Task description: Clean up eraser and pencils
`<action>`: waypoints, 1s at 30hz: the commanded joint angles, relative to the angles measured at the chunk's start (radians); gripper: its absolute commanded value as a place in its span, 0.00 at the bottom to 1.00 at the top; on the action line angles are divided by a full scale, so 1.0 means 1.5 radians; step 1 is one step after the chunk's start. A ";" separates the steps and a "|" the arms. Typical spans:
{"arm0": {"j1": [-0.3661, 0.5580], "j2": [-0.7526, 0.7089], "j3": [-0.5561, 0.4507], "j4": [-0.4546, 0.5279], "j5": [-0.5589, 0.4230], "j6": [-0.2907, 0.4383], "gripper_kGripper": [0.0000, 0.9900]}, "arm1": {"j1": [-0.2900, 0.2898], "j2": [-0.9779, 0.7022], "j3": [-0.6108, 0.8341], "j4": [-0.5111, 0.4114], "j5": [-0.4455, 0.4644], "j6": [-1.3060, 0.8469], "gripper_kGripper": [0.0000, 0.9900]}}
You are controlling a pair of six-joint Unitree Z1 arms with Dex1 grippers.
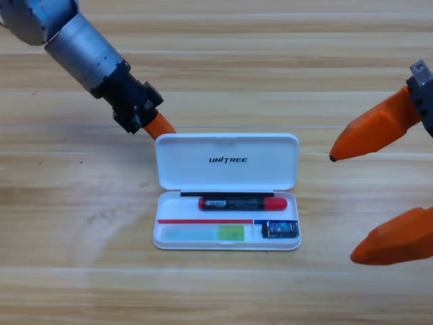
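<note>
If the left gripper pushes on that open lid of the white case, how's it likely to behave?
The lid stands open behind the tray, so it would probably swing on its hinge rather than flex; it looks like stiff plastic. The white case looks thin and lies on smooth wood, so it may slide forward. The left gripper sits at the lid's back left corner, so an off-centre push could twist the case.

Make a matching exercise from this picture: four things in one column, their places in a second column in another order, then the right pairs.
Things:
1. black pencil
2. eraser
3. whitish pencil
4. left gripper

Places:
A. lower right compartment of the white case
B. behind the open lid's top left corner
C. upper compartment, lying lengthwise
D. lower left compartment

Pairs: 1-C, 2-A, 3-D, 4-B

The right gripper waits at the right edge, open.
</note>
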 commanded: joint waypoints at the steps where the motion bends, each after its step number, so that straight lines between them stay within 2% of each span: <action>1: -0.025 -0.008 -0.014 0.052 -0.038 0.024 0.00 | 0.010 -0.020 0.020 -0.019 0.009 0.005 1.00; 11: -0.062 -0.047 0.033 0.054 -0.040 0.030 0.00 | 0.010 -0.032 0.019 -0.019 0.008 0.009 1.00; 19: -0.093 -0.052 0.113 -0.022 0.007 0.026 0.00 | 0.010 -0.030 0.020 -0.020 0.008 0.012 1.00; 30: -0.140 -0.047 0.188 -0.119 0.079 0.001 0.00 | 0.010 -0.025 0.020 -0.020 0.008 0.013 1.00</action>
